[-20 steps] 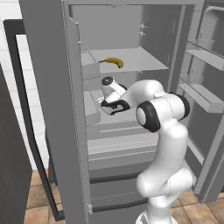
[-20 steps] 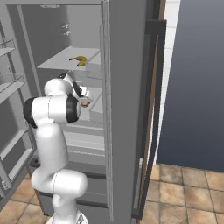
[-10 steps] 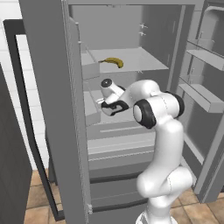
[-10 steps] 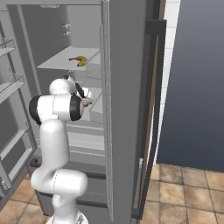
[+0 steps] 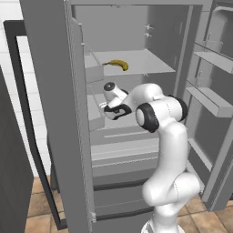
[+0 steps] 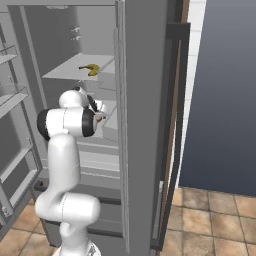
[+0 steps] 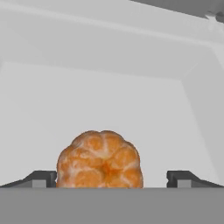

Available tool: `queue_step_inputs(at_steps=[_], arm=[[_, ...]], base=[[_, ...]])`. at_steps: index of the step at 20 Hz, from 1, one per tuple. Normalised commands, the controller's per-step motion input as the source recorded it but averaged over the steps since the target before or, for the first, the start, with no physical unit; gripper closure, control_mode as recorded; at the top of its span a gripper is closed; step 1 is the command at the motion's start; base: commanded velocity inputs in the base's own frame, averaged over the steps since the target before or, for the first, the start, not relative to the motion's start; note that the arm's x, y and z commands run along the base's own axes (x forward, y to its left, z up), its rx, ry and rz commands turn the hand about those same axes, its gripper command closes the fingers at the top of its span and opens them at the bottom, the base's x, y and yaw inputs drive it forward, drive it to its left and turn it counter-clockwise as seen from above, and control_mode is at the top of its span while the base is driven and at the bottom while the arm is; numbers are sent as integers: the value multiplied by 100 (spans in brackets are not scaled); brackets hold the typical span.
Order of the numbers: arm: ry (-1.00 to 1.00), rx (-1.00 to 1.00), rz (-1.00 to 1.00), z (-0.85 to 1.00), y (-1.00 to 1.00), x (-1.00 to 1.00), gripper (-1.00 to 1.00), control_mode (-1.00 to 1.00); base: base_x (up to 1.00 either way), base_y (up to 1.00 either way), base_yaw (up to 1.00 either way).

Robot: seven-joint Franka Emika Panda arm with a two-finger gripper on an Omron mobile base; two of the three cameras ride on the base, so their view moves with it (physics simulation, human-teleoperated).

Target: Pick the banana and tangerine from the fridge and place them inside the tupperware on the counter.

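End effector [image 7: 112,178] agape around tangerine [image 7: 99,159]

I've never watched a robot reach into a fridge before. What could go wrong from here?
The tangerine sits between the open hand's fingertips but nearer one of them, so closing might nudge the round fruit and roll it along the shelf. The arm reaches deep into the fridge under the shelf holding the banana, so lifting too steeply might bump that shelf.
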Motion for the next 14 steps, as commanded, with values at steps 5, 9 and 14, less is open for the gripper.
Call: queue_step_inputs(at_steps=[5, 9, 14], arm=[[0, 5, 0, -14, 0, 3, -100, -100], [0, 5, 0, -22, 0, 0, -100, -100], [0, 6, 0, -24, 0, 0, 100, -100]], base=[[0, 0, 0], [0, 0, 0], [0, 0, 0]])
